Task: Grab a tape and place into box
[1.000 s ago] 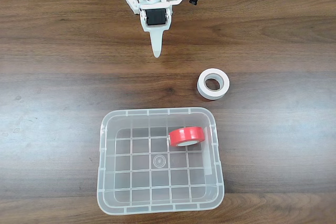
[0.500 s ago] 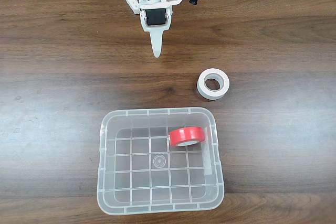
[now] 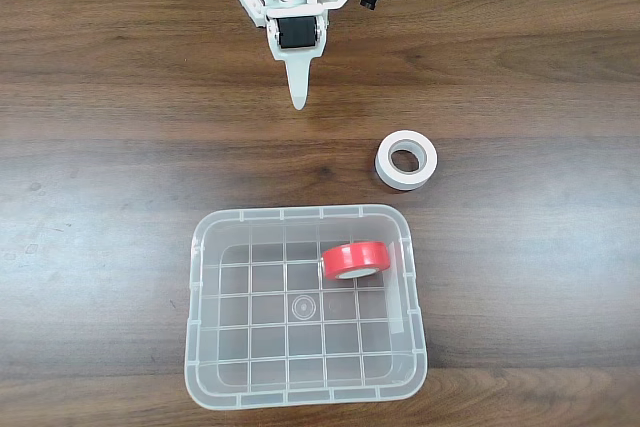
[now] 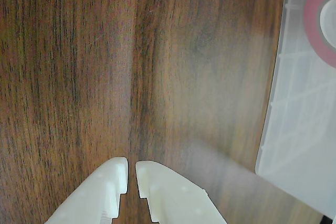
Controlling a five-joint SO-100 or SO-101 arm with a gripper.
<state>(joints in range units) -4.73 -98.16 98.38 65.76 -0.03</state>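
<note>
From the fixed view I've got the arm parked at the top edge of the wooden table (image 3: 120, 147), w/ the gripper (image 3: 297, 97) pointing down toward the middle of the frame, well apart from everything else. In the wrist view the gripper (image 4: 132, 170) comes in from the bottom edge and its two white fingertips (image 4: 116, 174) sit nearly together, only a thin slit btwn them, nothing pinched; bare wood grain under them. The tape (image 3: 355, 260), the red roll, stands on its edge inside the box (image 3: 200, 347), in the upper-right part of it as the fixed view shows, close to the right wall; I can't tell if it actually touches that wall. Its pale core faces sideways. The box is the clear tub w/ the grid bottom, sitting at the lower centre of the fixed view, its far rim toward the arm. In the wrist view the box (image 4: 294, 129) fills the right side, and the tape (image 4: 315, 19) shows as a red arc thru the hazy plastic at the top-right corner, cut off by the frame edge. A white tape roll (image 3: 406, 160) lies flat on the table outside the box, just beyond its upper-right corner, btwn box and arm but off to the right in the fixed view, not touching either.
</note>
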